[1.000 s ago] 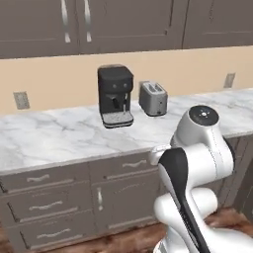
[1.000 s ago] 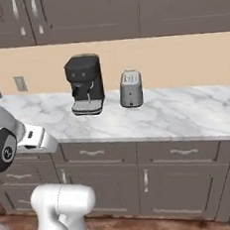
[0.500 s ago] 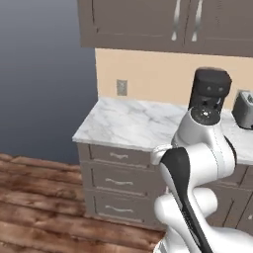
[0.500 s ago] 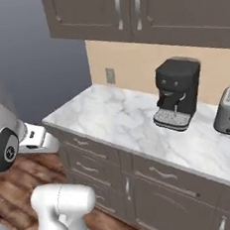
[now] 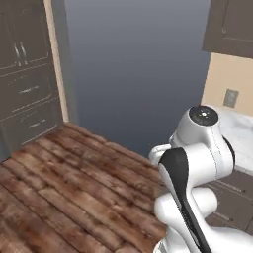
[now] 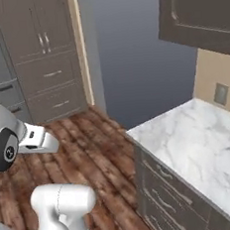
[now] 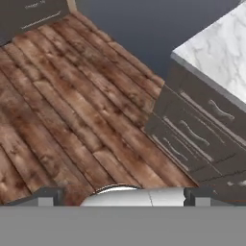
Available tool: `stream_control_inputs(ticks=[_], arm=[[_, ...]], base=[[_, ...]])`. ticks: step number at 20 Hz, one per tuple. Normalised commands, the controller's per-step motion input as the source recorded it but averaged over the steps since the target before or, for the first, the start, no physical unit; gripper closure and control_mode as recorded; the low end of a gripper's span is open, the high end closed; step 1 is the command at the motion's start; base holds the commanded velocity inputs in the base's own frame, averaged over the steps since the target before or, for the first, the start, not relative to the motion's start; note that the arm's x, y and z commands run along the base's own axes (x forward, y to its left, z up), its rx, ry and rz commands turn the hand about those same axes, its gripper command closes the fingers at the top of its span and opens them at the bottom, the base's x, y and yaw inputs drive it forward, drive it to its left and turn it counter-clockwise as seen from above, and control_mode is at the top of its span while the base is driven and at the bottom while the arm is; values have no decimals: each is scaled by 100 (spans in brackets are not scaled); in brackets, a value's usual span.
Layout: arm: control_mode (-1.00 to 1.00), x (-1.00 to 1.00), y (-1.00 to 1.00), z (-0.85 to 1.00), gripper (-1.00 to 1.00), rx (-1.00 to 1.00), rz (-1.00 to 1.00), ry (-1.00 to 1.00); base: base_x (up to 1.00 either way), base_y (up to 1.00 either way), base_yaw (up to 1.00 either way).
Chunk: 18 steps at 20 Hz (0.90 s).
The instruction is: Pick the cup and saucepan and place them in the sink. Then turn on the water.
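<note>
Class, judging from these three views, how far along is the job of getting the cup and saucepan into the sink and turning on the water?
Nothing looks done. The views take in a wooden floor, tall cabinets and the end of a marble counter with its drawers. The jaws hold nothing, so both pickups, both placements and the water are left.

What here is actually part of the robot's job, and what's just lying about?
Part of the job:
- gripper, open and empty

Just around:
- marble counter
- drawers
- wooden floor
- tall cabinets
- wall outlet
</note>
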Motion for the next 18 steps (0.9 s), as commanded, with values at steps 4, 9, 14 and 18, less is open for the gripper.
stream_control_inputs(ticks=[4,9,14,18], arm=[[100,0,0,0,-100,0,0,0],[100,0,0,0,-100,0,0,0],[100,0,0,0,-100,0,0,0],[100,0,0,0,-100,0,0,0]], base=[[29,46,82],[24,46,87],[2,39,83],[0,16,84]])
